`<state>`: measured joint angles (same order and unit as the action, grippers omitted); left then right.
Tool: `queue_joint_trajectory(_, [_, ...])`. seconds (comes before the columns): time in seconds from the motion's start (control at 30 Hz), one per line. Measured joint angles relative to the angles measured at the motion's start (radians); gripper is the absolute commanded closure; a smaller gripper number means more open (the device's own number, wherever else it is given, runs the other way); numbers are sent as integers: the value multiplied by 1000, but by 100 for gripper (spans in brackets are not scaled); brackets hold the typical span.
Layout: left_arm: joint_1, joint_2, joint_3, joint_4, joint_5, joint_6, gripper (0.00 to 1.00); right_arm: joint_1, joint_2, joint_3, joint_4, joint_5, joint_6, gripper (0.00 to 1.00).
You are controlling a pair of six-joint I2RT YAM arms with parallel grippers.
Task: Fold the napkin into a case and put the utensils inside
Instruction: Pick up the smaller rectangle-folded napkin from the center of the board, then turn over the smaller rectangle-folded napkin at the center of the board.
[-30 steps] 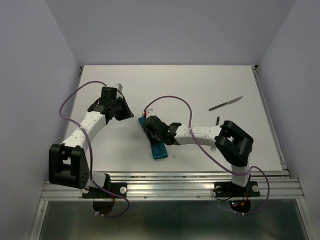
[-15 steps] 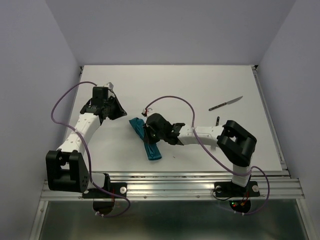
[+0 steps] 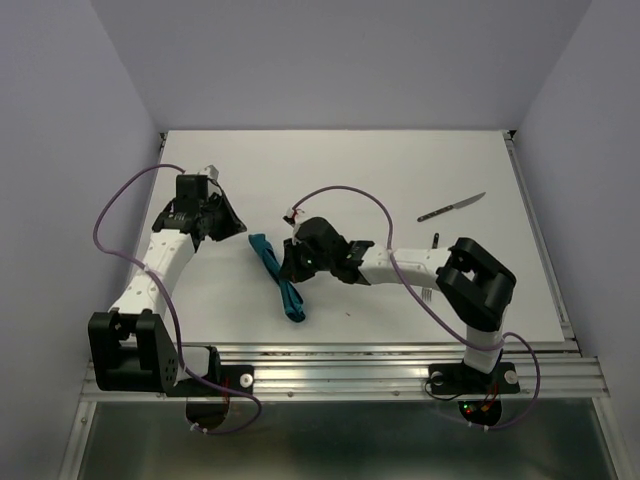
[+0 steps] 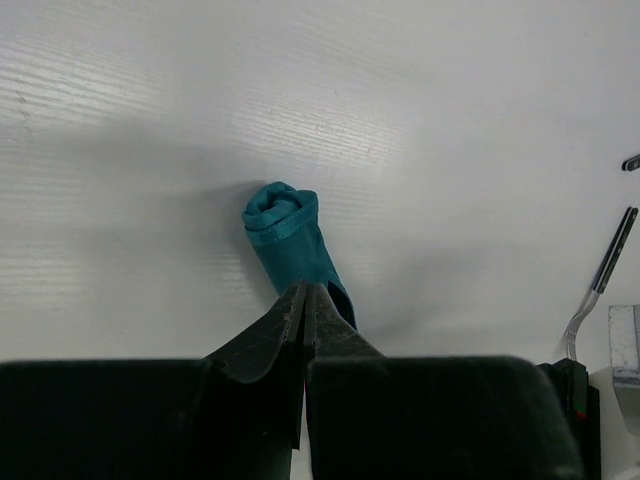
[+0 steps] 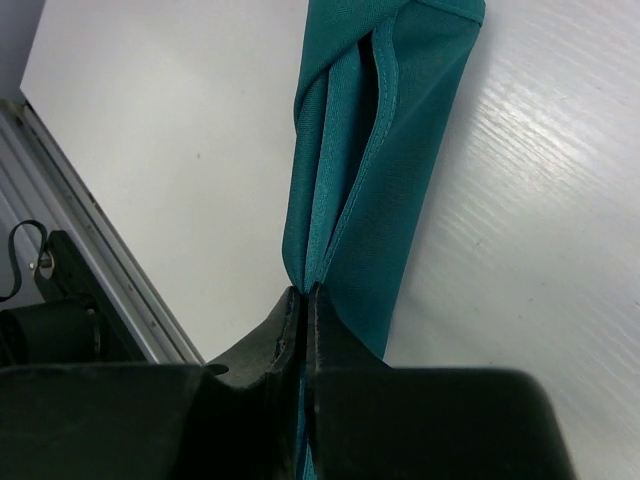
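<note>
**Fig. Right arm dragging the folded cloth: folding stage, utensils not yet loaded**

The right gripper point(image 5: 303, 292) has its jaws pressed together on an edge of the teal, soft-cloth napkin point(image 5: 380, 180), pinching several layers at once. From this grip the napkin point(image 3: 271, 259) runs as a narrow, twisted strip across the white table point(image 3: 350, 170), one end rolled into a knot-like curl (seen in the left wrist view). The left gripper point(image 4: 305, 290) is also closed, with nothing between its jaws, and stands just short of that curled end. The slim silver fork point(image 4: 600, 285) lies beside the right arm. The small knife with dark handle and silver blade point(image 3: 452, 208) lies well apart, to the far right.

The step in hand is probably still the shaping of the case. The strip appears too bunched to take a utensil. The next move likely calls for laying it flat and freeing its open seam.

Compared with a second ago, the napkin lies farther left and is thinner, and the left arm has drawn back leftward.
</note>
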<state>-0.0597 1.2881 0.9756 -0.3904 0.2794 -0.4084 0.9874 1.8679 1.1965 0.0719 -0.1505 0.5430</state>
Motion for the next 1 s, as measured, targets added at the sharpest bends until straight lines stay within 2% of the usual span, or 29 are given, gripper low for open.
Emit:
queue_joint_trajectory(0.4, [10,-14,0,-13,-3,7,88,-19,46,30,61,-111,41,99])
queue_joint_trajectory(1.0, [10,-21,0,-22,1,6,88,-185,46,-132,270,-362,121,99])
